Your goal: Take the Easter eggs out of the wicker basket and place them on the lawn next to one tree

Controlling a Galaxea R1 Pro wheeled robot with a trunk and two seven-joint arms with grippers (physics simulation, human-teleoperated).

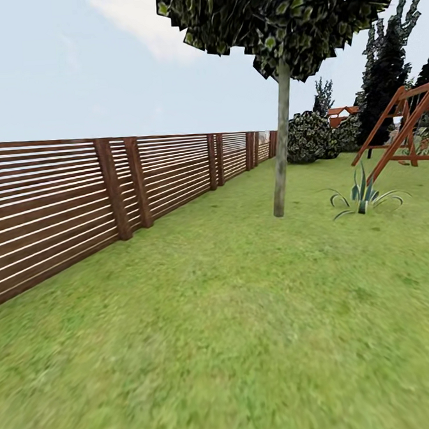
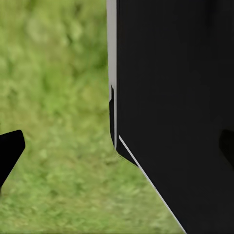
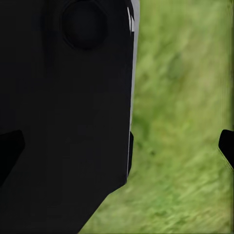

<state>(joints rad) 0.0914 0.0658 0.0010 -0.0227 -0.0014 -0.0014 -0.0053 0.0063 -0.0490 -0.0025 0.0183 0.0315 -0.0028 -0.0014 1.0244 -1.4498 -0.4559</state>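
Observation:
A tree [image 1: 281, 147] with a thin grey-brown trunk and a broad leafy canopy stands on the lawn [image 1: 235, 328], ahead and slightly right in the head view. The Easter eggs and the wicker basket are out of view. In the left wrist view my left gripper [image 2: 117, 148] is open, its dark fingertips [image 2: 10, 151] spread wide over grass, with my black body panel [image 2: 175, 97] close behind. The right gripper [image 3: 117, 146] is open too, empty, with one fingertip [image 3: 227, 146] at the frame's edge.
A brown slatted fence [image 1: 79, 198] runs along the left side of the lawn. Right of the tree are a spiky plant [image 1: 365, 197], a wooden swing frame [image 1: 404, 131], round bushes [image 1: 308, 137] and a dark cypress [image 1: 386, 68].

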